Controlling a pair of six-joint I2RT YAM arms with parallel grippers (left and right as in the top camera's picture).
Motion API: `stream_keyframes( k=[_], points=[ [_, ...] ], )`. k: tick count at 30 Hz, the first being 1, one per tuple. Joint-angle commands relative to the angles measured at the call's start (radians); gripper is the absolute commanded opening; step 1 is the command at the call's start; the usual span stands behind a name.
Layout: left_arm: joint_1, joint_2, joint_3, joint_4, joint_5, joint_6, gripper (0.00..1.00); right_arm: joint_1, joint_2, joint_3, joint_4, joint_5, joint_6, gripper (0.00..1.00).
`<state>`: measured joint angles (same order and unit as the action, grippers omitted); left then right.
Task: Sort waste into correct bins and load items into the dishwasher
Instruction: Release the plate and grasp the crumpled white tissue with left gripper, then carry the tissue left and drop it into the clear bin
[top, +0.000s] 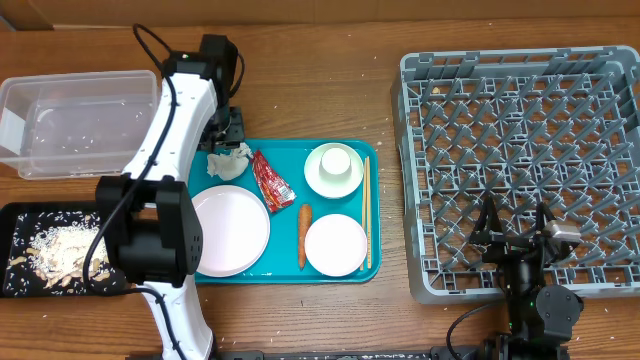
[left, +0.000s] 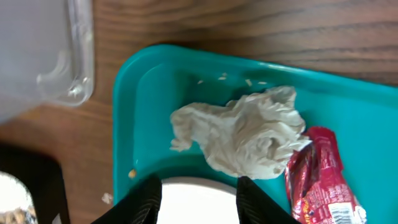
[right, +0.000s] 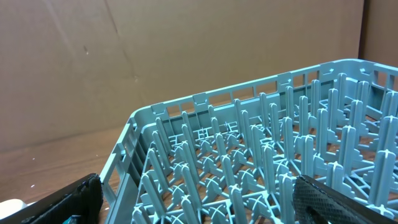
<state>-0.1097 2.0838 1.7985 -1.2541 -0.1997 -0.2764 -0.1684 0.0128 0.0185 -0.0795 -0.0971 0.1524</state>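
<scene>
Item: tissue (top: 229, 163), crumpled, in the tray's (top: 290, 150) 11 o'clock corner, with the wrapper (top: 272, 181) touching it at 4 o'clock.
Step, as we judge it: lift the tissue for the tub (top: 20, 135). We would descend straight and pinch its bulk only, sparing the wrapper.
Left gripper (left: 198, 200): extended over the tray, pointing down, fingers apart, empty.
Right gripper (top: 520, 238): at the rack's (top: 520, 130) 6 o'clock edge, fingers apart.

A teal tray (top: 290, 150) lies at the lower centre of the overhead frame on a brown wooden counter (top: 320, 70). A few pale grains (left: 249, 81) dot the tray's upper corner. A plain brown wall (right: 124, 62) fills the top of the right wrist view.
</scene>
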Motion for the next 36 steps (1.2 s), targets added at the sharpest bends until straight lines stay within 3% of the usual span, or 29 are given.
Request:
stream_keyframes(
  k=[1, 8, 19, 30, 33, 36],
  points=[
    [-0.005, 0.009, -0.030, 0.029, 0.018, 0.179, 0.43, -0.001, -0.010, -0.011, 0.004, 0.006, -0.004, 1.00],
    [-0.005, 0.009, -0.083, 0.049, 0.174, 0.335, 0.50, -0.001, -0.010, -0.011, 0.004, 0.006, -0.004, 1.00],
    [-0.005, 0.009, -0.192, 0.174, 0.148, 0.345, 0.47, -0.001, -0.010, -0.011, 0.004, 0.006, -0.004, 1.00],
    [-0.012, 0.009, -0.299, 0.285, 0.148, 0.370, 0.50, -0.001, -0.010, -0.011, 0.004, 0.006, -0.004, 1.00],
    [-0.012, 0.009, -0.310, 0.292, 0.148, 0.370, 0.44, -0.001, -0.010, -0.011, 0.004, 0.006, -0.004, 1.00],
    [-0.014, 0.009, -0.310, 0.299, 0.148, 0.370, 0.26, -0.001, -0.010, -0.011, 0.004, 0.006, -0.004, 1.00]
  ],
)
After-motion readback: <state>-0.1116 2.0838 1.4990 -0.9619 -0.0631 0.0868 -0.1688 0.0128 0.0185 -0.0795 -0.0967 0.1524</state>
